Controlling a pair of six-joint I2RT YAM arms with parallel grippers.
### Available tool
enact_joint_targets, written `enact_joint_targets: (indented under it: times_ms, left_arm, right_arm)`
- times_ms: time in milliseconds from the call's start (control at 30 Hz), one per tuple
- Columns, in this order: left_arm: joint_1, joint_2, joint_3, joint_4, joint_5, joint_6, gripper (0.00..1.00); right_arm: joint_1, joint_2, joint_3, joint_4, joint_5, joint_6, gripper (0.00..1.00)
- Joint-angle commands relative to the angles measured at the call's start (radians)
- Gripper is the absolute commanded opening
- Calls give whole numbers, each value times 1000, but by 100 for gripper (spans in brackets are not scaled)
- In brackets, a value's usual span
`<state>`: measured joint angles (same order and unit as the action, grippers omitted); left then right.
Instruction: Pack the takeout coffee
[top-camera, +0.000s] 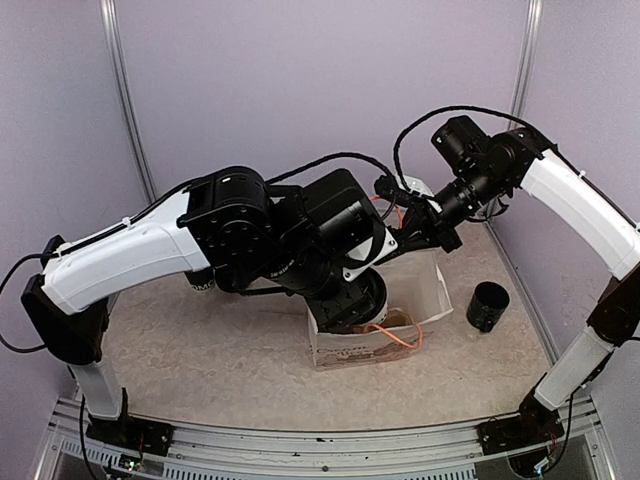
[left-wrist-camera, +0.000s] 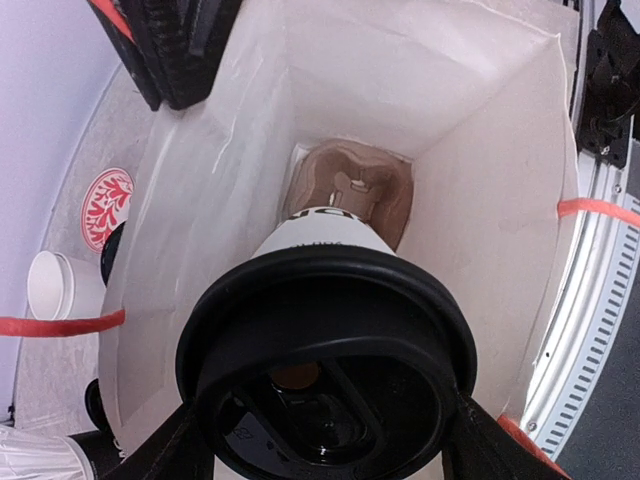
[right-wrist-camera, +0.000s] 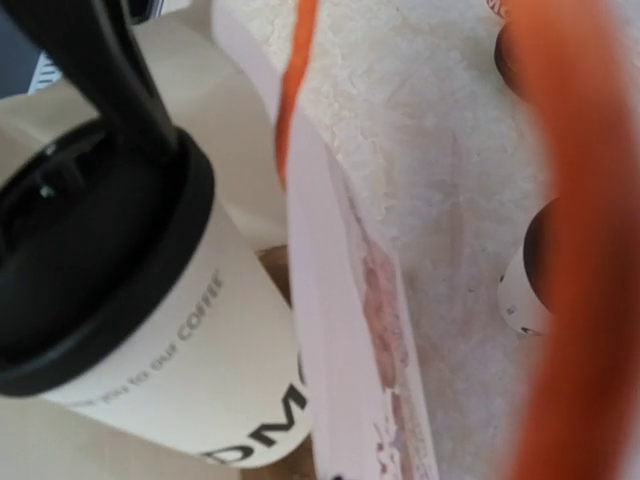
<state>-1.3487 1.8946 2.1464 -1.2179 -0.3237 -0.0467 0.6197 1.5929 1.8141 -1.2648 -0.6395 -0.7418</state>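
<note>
- Bag (top-camera: 430, 300) stands open on the worktop (top-camera: 200, 370).
- Left jaws grasp the cup (left-wrist-camera: 320, 238) at its black lid. Cup is upright inside the bag, over the brown carrier (left-wrist-camera: 352, 185) on the bag floor.
- Second cup (top-camera: 202, 285) is on the worktop left of the bag, under the left arm.
- Right jaws are clenched at the bag's far rim by the orange handle (top-camera: 398, 212). Can't tell if they pinch it.

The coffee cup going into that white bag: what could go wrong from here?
The left gripper grips the coffee cup only around its lid, which might pop off. The cup could miss the brown carrier deep in the bag and tip. The right gripper pinches just an orange handle, so the bag may sag.
</note>
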Motion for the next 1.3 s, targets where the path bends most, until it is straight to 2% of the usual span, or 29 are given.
enact_joint_targets:
  times_ms: [0,800,1000,1133,1267]
  left_arm:
    - [-13,12,-34,-11,-79,29,68]
    - [-30,35,-147,-9,-166,67,68]
    - [-56,31,-151,-17,-195,62,68]
    - [-80,29,-146,-34,-215,52,68]
    - [-111,29,-148,-53,-240,51,68]
  right_arm:
    - [4,-6,-5,-3,-24,3,0]
    - [35,-19,-24,-1,-17,-8,5]
    - [35,-34,42,-42,-74,-25,33]
    - [10,-59,105,-51,-111,-40,42]
    - [-36,-58,191,-69,-165,-49,43]
